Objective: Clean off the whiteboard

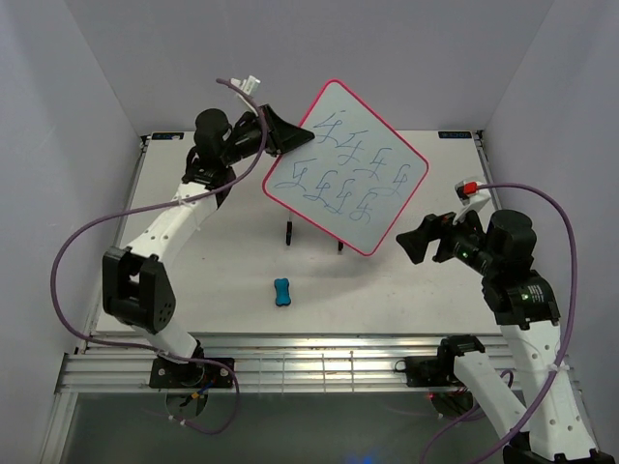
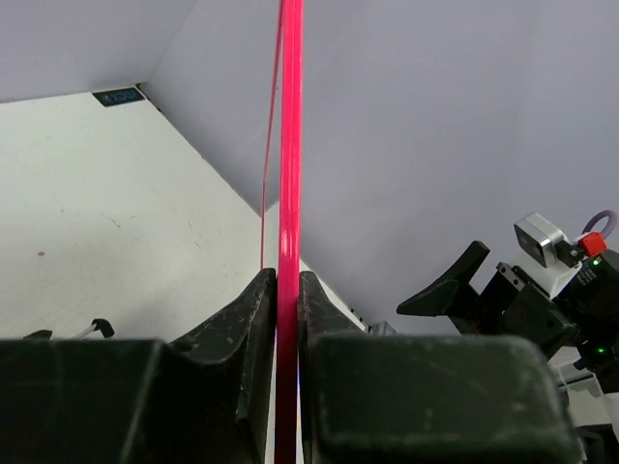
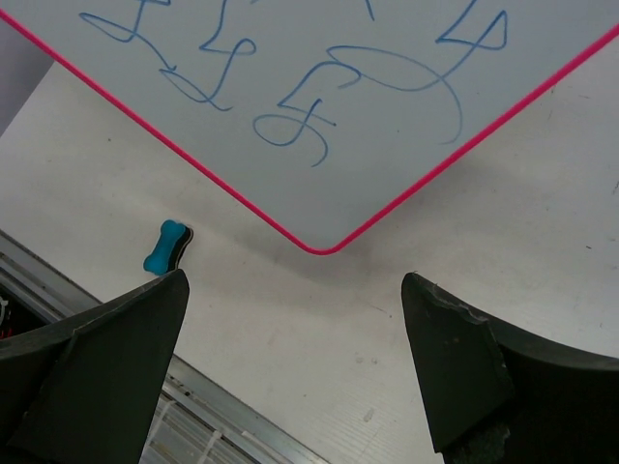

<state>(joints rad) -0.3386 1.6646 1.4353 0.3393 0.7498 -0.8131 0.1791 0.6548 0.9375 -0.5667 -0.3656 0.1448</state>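
The whiteboard (image 1: 346, 166), white with a pink-red frame and blue scribbles, hangs tilted like a diamond above the table. My left gripper (image 1: 308, 137) is shut on its upper left edge. In the left wrist view the pink frame (image 2: 290, 145) runs edge-on between the two closed fingers of the left gripper (image 2: 287, 280). My right gripper (image 1: 414, 242) stands open just off the board's lower right corner, holding nothing. In the right wrist view the board's corner (image 3: 319, 58) lies ahead of the right gripper (image 3: 295, 280), apart from it.
A small blue bone-shaped eraser (image 1: 281, 291) lies on the table in front of the board, also seen in the right wrist view (image 3: 166, 247). The black wire stand (image 1: 288, 232) sits under the board. Grey walls close in the back and sides.
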